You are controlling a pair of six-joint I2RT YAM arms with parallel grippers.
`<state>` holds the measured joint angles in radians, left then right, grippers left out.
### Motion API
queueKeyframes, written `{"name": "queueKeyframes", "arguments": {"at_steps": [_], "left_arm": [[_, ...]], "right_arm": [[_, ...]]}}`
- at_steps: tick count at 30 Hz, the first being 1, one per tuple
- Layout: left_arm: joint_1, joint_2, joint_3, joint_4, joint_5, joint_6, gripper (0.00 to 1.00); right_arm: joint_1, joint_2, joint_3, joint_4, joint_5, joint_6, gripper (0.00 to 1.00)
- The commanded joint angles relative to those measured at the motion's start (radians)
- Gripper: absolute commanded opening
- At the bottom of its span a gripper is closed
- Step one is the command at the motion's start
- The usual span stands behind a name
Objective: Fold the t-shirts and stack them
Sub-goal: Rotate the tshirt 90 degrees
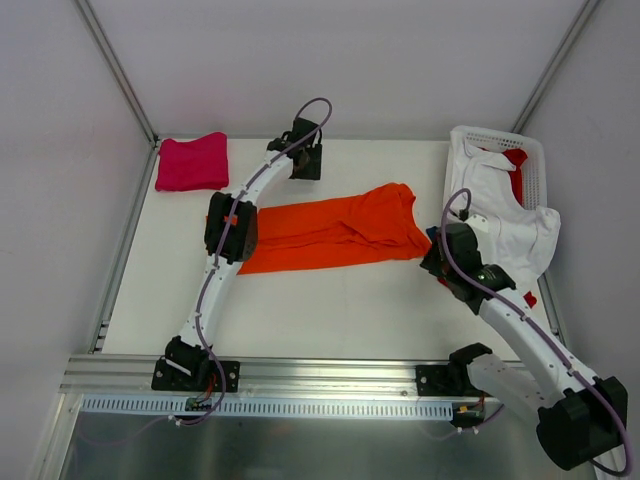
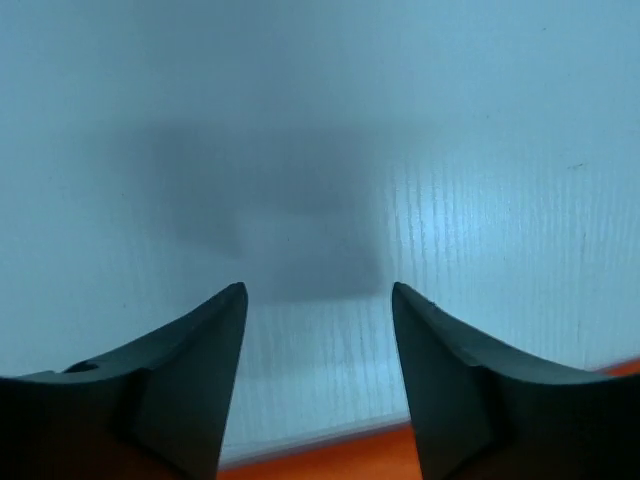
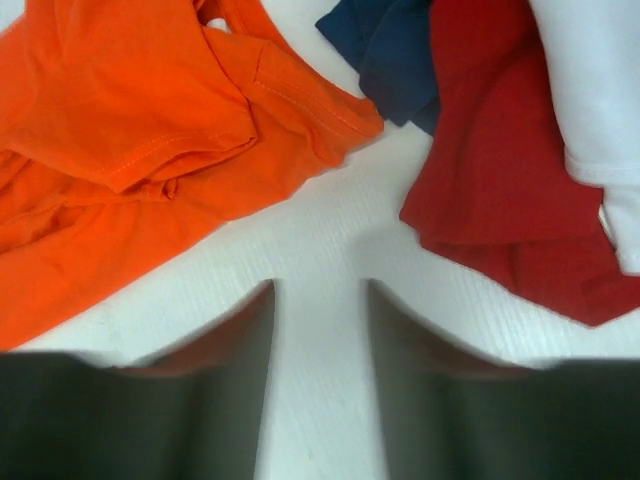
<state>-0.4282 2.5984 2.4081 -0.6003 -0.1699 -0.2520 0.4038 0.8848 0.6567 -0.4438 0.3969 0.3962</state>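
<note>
While the orange t-shirt (image 1: 335,232) lies rumpled and stretched lengthwise across the middle of the bench (image 1: 330,310), neither arm has hold of it. The left gripper (image 2: 318,292) hovers near the far edge with its fingers apart over bare surface, only a sliver of orange showing beneath them. The right gripper (image 3: 320,285) is likewise spread and empty, over the bare strip between the orange shirt's right end and the heap towards the right edge. That strip is narrow, and this is where I judge the risk lies: the red t-shirt (image 3: 500,170) and the dark blue t-shirt (image 3: 385,50) lie just beside the orange hem, so a pinch placed slightly off could catch one of them and drag it along. The orange sleeve is also doubled over itself, so a grip on the top layer alone would likely pull the fold askew. If the left fingers close where they stand, they would probably take nothing. By count I see five shirts: one orange, one red, one dark blue, one white t-shirt (image 1: 510,225) spilling over the rim of the basket (image 1: 535,150) at the far right corner, and one magenta t-shirt (image 1: 190,162), folded, at the far left corner. One basket; two grippers.
</note>
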Motion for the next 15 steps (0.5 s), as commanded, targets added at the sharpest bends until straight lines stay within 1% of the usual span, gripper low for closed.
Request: {"name": "queueKeyframes", "arguments": {"at_steps": [1, 2, 3, 4, 6, 7, 8, 9, 10, 11, 12, 14, 15], "left_arm": [[-0.037, -0.09, 0.037, -0.006, 0.014, 0.03, 0.66], [-0.035, -0.137, 0.026, 0.017, -0.028, 0.031, 0.77], [-0.035, -0.159, 0.014, 0.031, -0.052, 0.045, 0.95], [-0.034, -0.196, -0.007, 0.04, -0.077, 0.052, 0.99], [-0.029, -0.228, -0.02, 0.045, -0.124, 0.057, 0.99], [-0.026, -0.247, -0.052, 0.046, -0.134, 0.054, 0.99], [-0.023, -0.288, -0.073, 0.048, -0.141, 0.048, 0.99], [-0.023, -0.308, -0.095, 0.048, -0.154, 0.034, 0.99], [-0.023, -0.329, -0.145, 0.05, -0.163, 0.027, 0.98], [-0.021, -0.372, -0.173, 0.05, -0.172, 0.016, 0.97], [-0.021, -0.391, -0.222, 0.053, -0.192, 0.011, 0.97], [-0.02, -0.447, -0.266, 0.051, -0.21, 0.002, 0.97], [-0.02, -0.464, -0.286, 0.051, -0.215, 0.0, 0.96]], "right_arm": [[0.004, 0.072, 0.047, 0.097, -0.058, -0.031, 0.55], [0.004, 0.1, 0.06, 0.129, -0.078, -0.037, 0.69], [0.01, 0.13, 0.093, 0.148, -0.111, -0.042, 0.78], [0.012, 0.204, 0.115, 0.183, -0.131, -0.042, 0.87], [0.015, 0.297, 0.197, 0.215, -0.21, -0.039, 0.87], [0.013, 0.348, 0.23, 0.23, -0.236, -0.03, 0.77], [0.013, 0.447, 0.265, 0.259, -0.26, -0.023, 0.67], [0.015, 0.498, 0.335, 0.273, -0.307, -0.02, 0.53], [0.015, 0.549, 0.374, 0.28, -0.322, -0.011, 0.11], [0.015, 0.647, 0.414, 0.277, -0.331, -0.01, 0.01], [0.015, 0.693, 0.49, 0.274, -0.355, -0.01, 0.01], [0.015, 0.799, 0.552, 0.251, -0.366, -0.004, 0.01], [0.015, 0.825, 0.575, 0.24, -0.369, 0.001, 0.01]]}}
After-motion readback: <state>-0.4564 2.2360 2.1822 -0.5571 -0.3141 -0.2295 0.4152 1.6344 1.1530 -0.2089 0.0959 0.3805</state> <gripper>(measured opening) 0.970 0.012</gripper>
